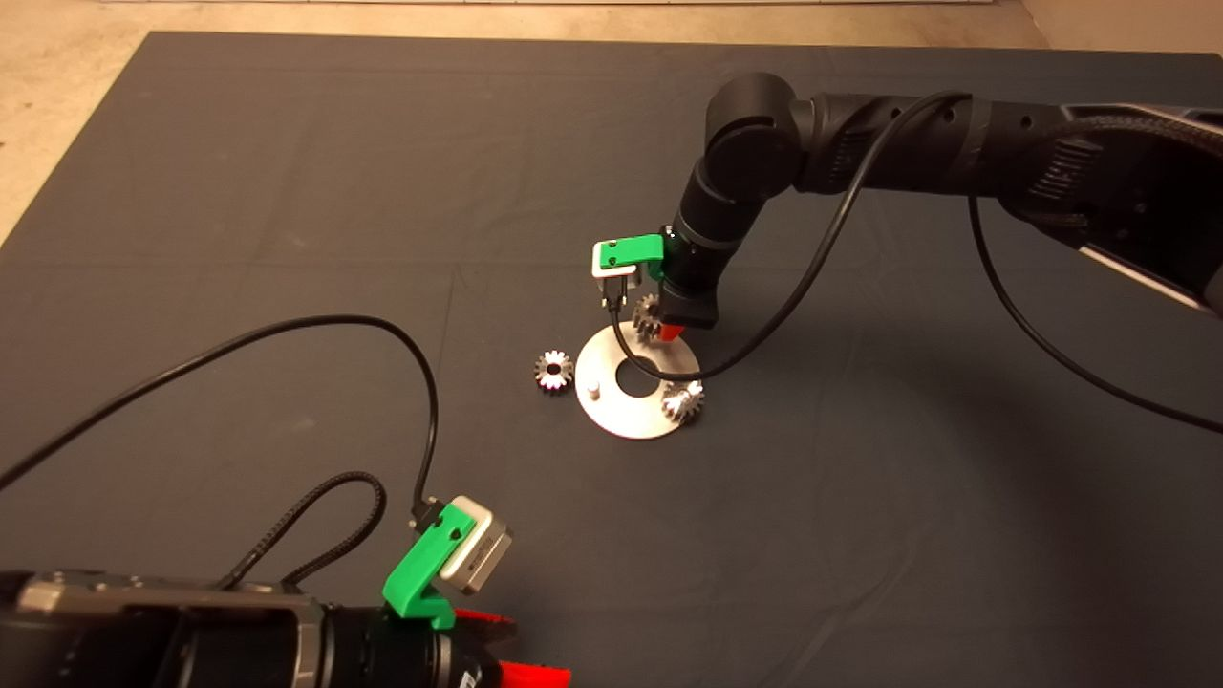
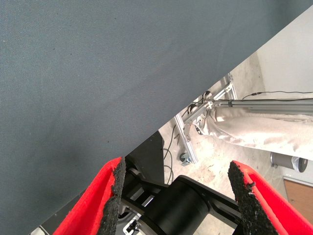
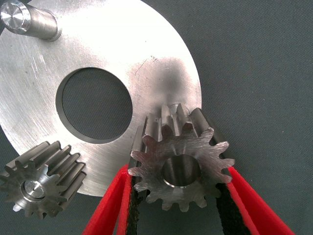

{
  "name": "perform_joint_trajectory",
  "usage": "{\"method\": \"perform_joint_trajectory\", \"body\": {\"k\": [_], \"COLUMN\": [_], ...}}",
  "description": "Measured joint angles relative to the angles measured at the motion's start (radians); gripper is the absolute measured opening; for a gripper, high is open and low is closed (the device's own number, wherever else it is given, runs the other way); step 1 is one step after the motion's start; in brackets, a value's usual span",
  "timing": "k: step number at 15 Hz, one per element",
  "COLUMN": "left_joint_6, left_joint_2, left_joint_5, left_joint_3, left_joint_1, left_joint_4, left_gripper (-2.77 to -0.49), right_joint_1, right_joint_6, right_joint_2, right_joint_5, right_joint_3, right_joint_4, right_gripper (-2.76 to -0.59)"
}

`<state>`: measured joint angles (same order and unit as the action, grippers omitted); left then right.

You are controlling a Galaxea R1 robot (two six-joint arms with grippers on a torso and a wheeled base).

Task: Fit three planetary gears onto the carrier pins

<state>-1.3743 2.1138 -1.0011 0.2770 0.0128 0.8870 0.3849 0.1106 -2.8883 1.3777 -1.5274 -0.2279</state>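
The right gripper (image 3: 182, 196) pinches one planetary gear (image 3: 181, 164) between its red fingers (image 3: 110, 205), pads pressed against the teeth on both sides. The gear hangs over the far rim of the silver disc (image 3: 146, 78), its bore open toward the wrist camera — the carrier pin beneath is almost wholly hidden, only a small silvery tip showing past the gear's far edge. In the head view the gripper's body covers part of that gear (image 1: 648, 313).

A second gear (image 3: 41, 183) sits seated on a pin at the disc's rim, the pin's end visible in its bore. The third pin (image 3: 29, 22) stands bare, partly cut off by the wrist picture's edge. The third gear (image 1: 553, 370) lies on the dark mat (image 1: 287, 191) just beside the disc.

The left gripper (image 2: 176, 196) waits at the mat's near left edge, fingers partly open — holding nothing.
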Motion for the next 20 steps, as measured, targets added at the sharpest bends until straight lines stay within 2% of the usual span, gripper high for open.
{"method": "perform_joint_trajectory", "body": {"k": [5, 20], "left_joint_6": [0.000, 0.000], "left_joint_2": [0.000, 0.000], "left_joint_5": [0.002, 0.002], "left_joint_3": [0.000, 0.000], "left_joint_1": [0.000, 0.000], "left_joint_4": [0.000, 0.000], "left_gripper": [-1.80, -1.80], "right_joint_1": [0.001, 0.001], "right_joint_6": [0.000, -0.001], "right_joint_2": [-0.016, -0.018], "right_joint_5": [0.018, 0.015], "right_joint_3": [-0.003, -0.003], "right_joint_4": [-0.003, -0.006], "right_gripper": [-2.38, -2.38]}}
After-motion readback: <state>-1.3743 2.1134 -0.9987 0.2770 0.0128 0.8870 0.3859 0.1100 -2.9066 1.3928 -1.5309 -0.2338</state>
